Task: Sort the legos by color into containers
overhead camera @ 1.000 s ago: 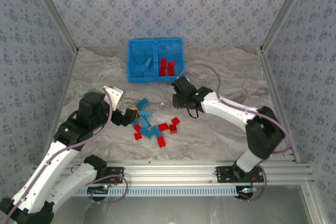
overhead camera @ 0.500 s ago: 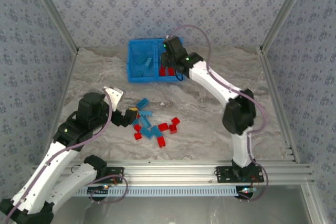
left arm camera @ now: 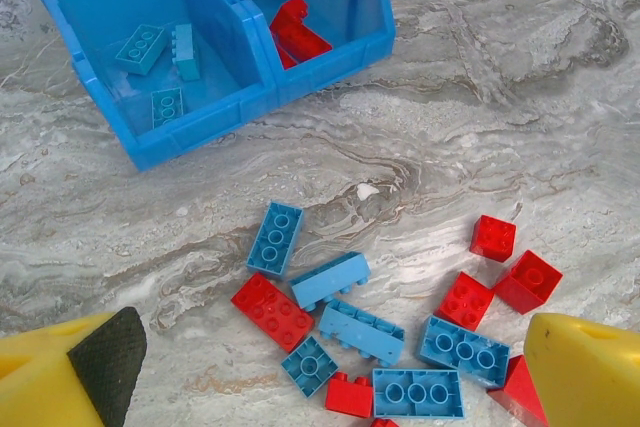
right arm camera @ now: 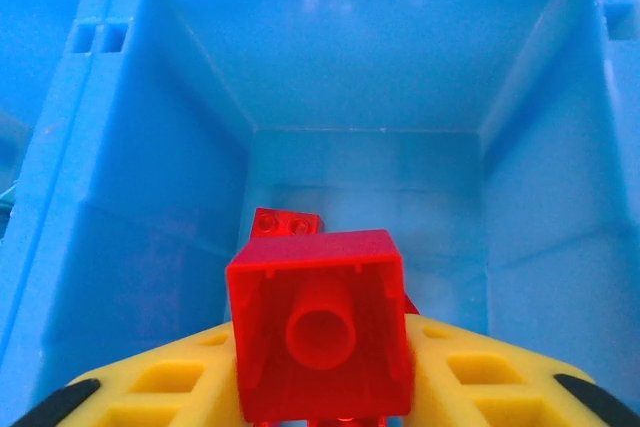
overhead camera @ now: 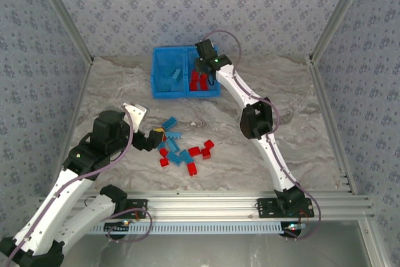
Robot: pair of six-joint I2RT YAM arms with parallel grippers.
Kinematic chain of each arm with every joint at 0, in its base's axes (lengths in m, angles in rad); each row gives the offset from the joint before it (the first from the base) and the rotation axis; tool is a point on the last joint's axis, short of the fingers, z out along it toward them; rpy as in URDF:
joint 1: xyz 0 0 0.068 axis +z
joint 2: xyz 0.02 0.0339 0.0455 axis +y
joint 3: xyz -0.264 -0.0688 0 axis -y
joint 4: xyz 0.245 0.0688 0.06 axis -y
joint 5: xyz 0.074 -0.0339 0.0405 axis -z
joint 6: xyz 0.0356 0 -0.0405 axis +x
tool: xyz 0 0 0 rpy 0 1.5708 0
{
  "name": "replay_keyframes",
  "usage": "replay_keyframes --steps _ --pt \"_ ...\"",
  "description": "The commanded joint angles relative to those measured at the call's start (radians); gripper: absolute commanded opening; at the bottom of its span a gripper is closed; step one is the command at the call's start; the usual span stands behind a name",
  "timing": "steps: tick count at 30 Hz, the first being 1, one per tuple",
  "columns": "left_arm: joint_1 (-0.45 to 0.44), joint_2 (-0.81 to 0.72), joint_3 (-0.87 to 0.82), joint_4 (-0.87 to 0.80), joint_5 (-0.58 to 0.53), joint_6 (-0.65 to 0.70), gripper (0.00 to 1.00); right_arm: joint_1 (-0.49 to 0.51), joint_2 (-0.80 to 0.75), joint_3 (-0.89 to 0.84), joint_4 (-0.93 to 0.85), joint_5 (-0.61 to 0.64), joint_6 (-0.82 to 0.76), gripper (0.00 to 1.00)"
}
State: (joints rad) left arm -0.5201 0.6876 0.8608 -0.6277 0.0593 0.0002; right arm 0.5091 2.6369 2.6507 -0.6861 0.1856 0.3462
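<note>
The blue bin [overhead camera: 185, 49] stands at the back of the table. Its left compartment [left arm camera: 100, 7] holds light blue legos [left arm camera: 140, 47]. Its right compartment [right arm camera: 360, 67] holds red legos [overhead camera: 199, 81]. My right gripper [overhead camera: 202, 67] hangs over the right compartment, and a red lego [right arm camera: 320, 332] sits between its yellow fingers [right arm camera: 150, 387], hollow underside toward the camera. Another red lego [right arm camera: 286, 223] lies below on the bin floor. My left gripper [overhead camera: 152, 137] stands wide open at the left edge of a loose pile of red legos [left arm camera: 273, 310] and blue legos [left arm camera: 274, 238].
The pile [overhead camera: 182, 152] lies on the marbled tabletop between the arms' bases and the bin. Patterned walls and metal frame posts [overhead camera: 328, 23] close the table in on three sides. A rail [overhead camera: 206, 203] runs along the near edge.
My right arm has swung from beside the pile up to the bin's right compartment, carrying the red lego. The left arm has stayed still and open.
</note>
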Motion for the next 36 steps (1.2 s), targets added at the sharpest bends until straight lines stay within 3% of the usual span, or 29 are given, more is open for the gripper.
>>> replay_keyframes --steps 1,5,11,13,18,25,30,36 --pt "-0.008 -0.005 0.013 0.002 0.0 0.016 0.99 0.003 -0.014 0.068 0.014 -0.009 -0.01 0.48" --pt "-0.008 -0.004 0.014 0.003 -0.003 0.017 0.99 0.0 -0.054 0.072 0.015 -0.036 -0.005 0.56" --pt "-0.008 -0.006 0.012 0.001 -0.003 0.017 0.99 0.023 -0.227 0.015 -0.092 -0.043 -0.023 0.5" --pt "-0.008 -0.008 0.011 0.001 -0.006 0.016 0.99 0.044 -0.348 -0.126 -0.092 -0.016 -0.042 0.5" --pt "-0.007 -0.011 0.011 0.004 0.002 0.016 0.99 0.095 -0.76 -0.725 0.109 -0.078 -0.074 0.52" --pt "-0.008 -0.015 0.014 0.004 0.007 0.018 0.99 0.242 -1.214 -1.336 0.165 -0.037 0.035 0.56" --pt "-0.005 -0.014 0.014 0.005 0.004 0.019 0.99 0.368 -1.336 -1.585 0.112 0.04 0.259 0.62" --pt "-0.006 -0.012 0.011 0.004 -0.002 0.019 0.99 0.525 -1.248 -1.672 0.108 0.027 0.405 0.7"
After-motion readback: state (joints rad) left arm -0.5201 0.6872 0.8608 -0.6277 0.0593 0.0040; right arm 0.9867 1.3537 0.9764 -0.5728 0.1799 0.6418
